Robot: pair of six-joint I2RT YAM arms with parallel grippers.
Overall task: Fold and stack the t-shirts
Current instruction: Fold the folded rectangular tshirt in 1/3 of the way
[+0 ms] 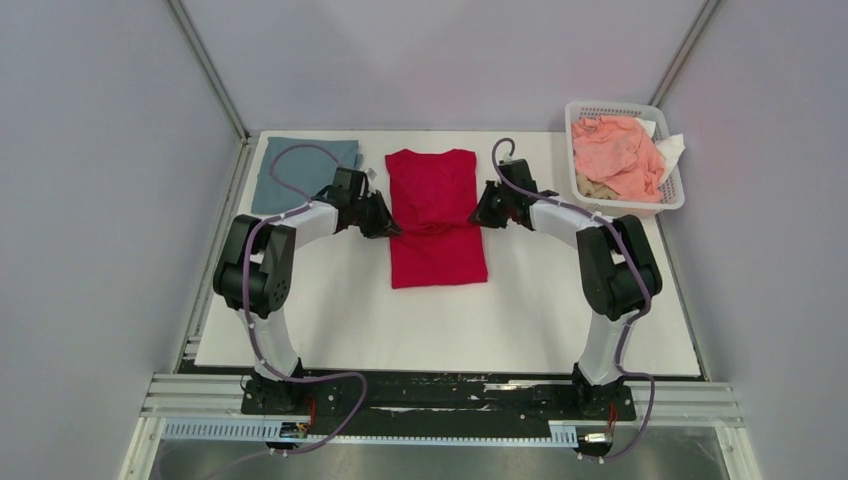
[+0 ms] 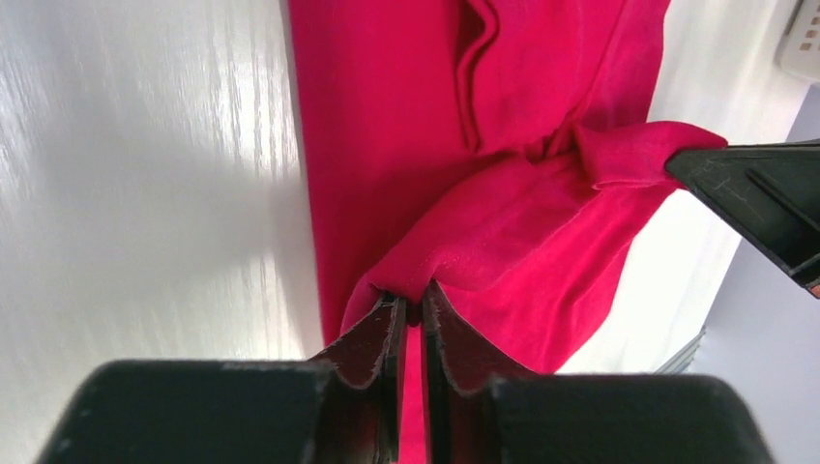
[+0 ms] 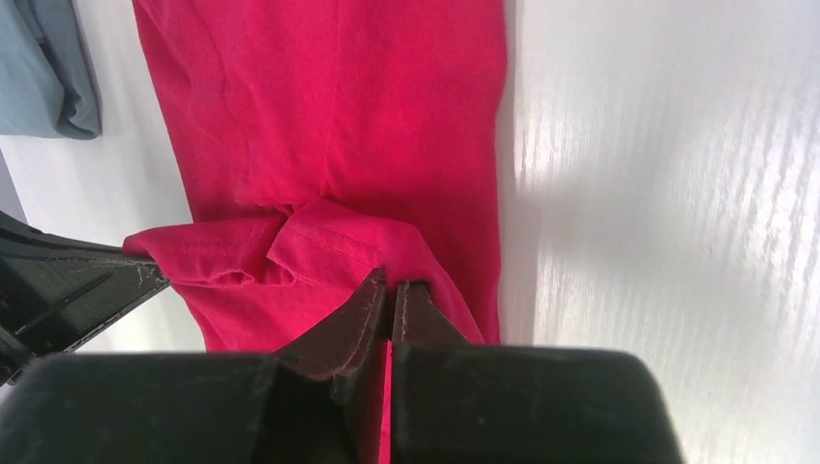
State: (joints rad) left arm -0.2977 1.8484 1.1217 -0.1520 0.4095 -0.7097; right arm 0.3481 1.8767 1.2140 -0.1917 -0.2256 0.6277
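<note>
The crimson red t-shirt [image 1: 436, 215] lies lengthwise at the table's middle back, partly folded, with a fold raised across its middle. My left gripper [image 1: 385, 222] is shut on its left edge, pinching a bunch of red cloth [image 2: 454, 261]. My right gripper [image 1: 480, 213] is shut on its right edge, pinching red cloth [image 3: 338, 242]. The cloth hangs stretched between the two grippers, lifted off the layer below. The grey-blue t-shirt [image 1: 300, 170] lies folded at the back left, its corner also in the right wrist view [image 3: 48, 68].
A white mesh basket [image 1: 625, 195] at the back right holds pink and cream cloth [image 1: 618, 155]. The white table surface [image 1: 450, 330] lies in front of the red shirt. Grey walls close in on both sides.
</note>
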